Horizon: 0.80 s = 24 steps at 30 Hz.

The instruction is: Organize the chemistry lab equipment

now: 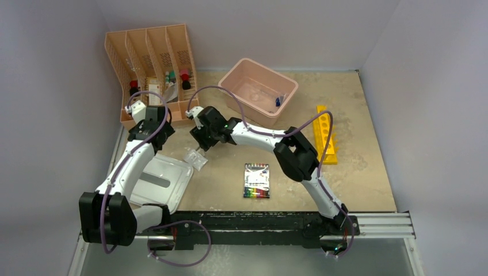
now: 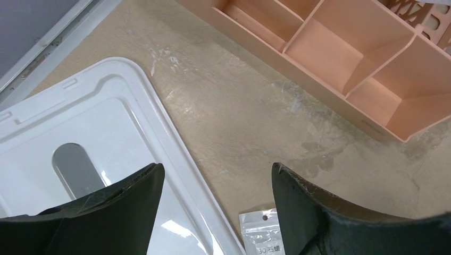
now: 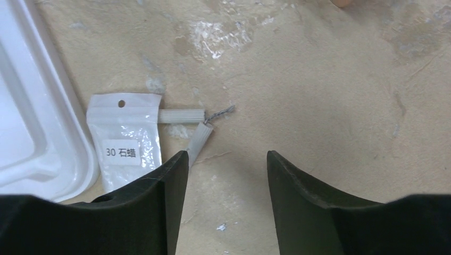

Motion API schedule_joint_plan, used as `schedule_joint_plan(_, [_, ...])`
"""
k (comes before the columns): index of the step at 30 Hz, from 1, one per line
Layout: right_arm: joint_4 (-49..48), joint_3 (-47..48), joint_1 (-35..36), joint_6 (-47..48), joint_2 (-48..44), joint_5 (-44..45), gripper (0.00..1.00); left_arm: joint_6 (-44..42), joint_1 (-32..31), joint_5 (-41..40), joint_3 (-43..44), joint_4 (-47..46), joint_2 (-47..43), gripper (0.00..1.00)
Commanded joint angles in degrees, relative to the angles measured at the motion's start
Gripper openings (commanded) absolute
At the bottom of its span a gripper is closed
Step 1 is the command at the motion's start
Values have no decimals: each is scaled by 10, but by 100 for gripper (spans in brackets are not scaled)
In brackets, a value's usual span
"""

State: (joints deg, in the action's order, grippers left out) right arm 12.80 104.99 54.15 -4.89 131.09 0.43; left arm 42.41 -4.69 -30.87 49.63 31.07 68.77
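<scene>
Several pieces [image 1: 185, 76] stand sorted in our peach organizer [image 1: 154, 49], yet the small clear packet [image 3: 125, 143] lies loose on the bench [image 3: 319, 106] beside the white lid [image 3: 26, 133]. Our right claw [image 3: 227, 175] hangs spread and empty close above it; the left claw [image 2: 218, 183], spread too, holds nothing.

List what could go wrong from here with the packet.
1. The packet lies flat, off to one side of the open right tool: closing may miss or scrape it.
2. It lies beside the lid, so a finger could catch that rim.
3. The open left tool hovers close by: the arms might collide.
</scene>
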Motion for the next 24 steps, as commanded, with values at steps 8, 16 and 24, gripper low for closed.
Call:
schedule_joint_plan(8, [34,74,6,8,38,-15,61,-7,-8,-40,26,11,4,73])
schedule_joint_plan(16, [56,86,11,11,56,25,53,-8,-9,-32,27,10,9,73])
schedule_joint_plan(24, [120,82,14,21,60,72,25,-4,-9,-20,26,2,13,73])
